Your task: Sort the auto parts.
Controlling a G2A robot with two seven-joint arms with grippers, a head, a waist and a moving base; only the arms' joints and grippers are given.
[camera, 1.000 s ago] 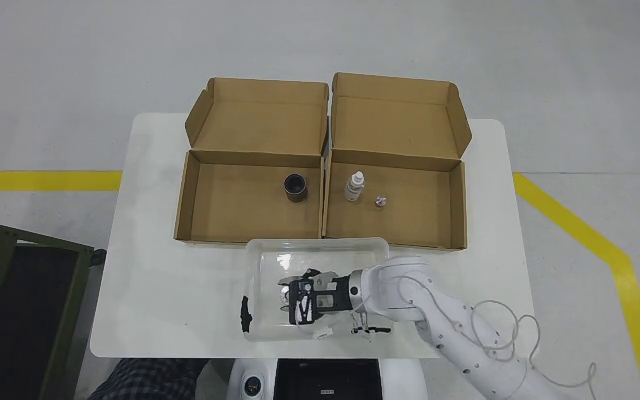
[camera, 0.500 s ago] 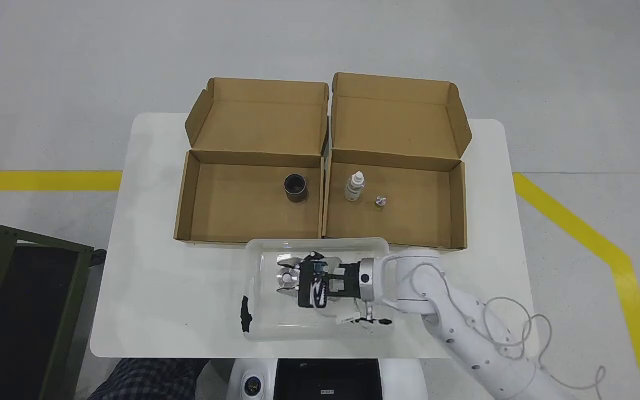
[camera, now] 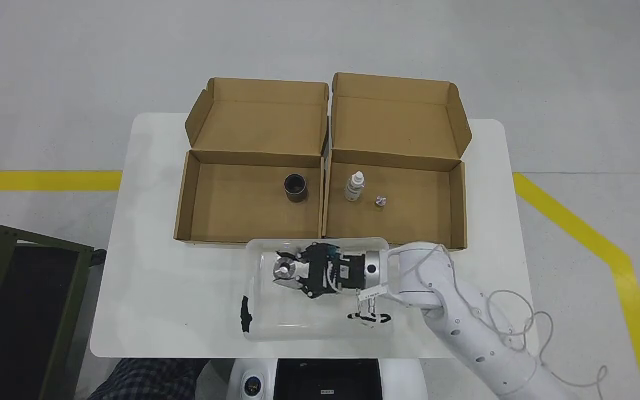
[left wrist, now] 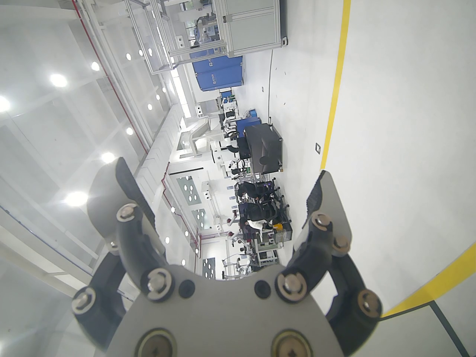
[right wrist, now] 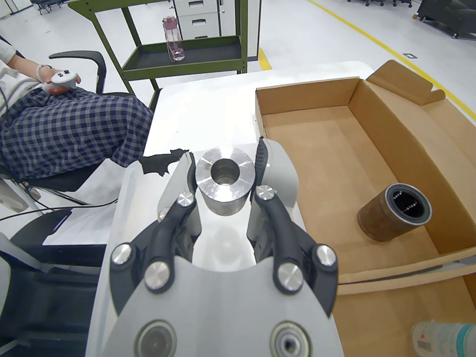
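Silver bushing (right wrist: 224, 193) in right pincer (right wrist: 225, 170) over tray (camera: 268, 306)

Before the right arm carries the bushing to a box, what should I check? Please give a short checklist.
1. Right pincer shut on bushing, gripped from both sides: ok.
2. Bushing lifted clear of tray rim: cannot tell.
3. Left box open, free floor beside bearing: ok.
4. Right box open, free floor beside bottle and small part: ok.
5. Left pincer open, holding nothing: ok.
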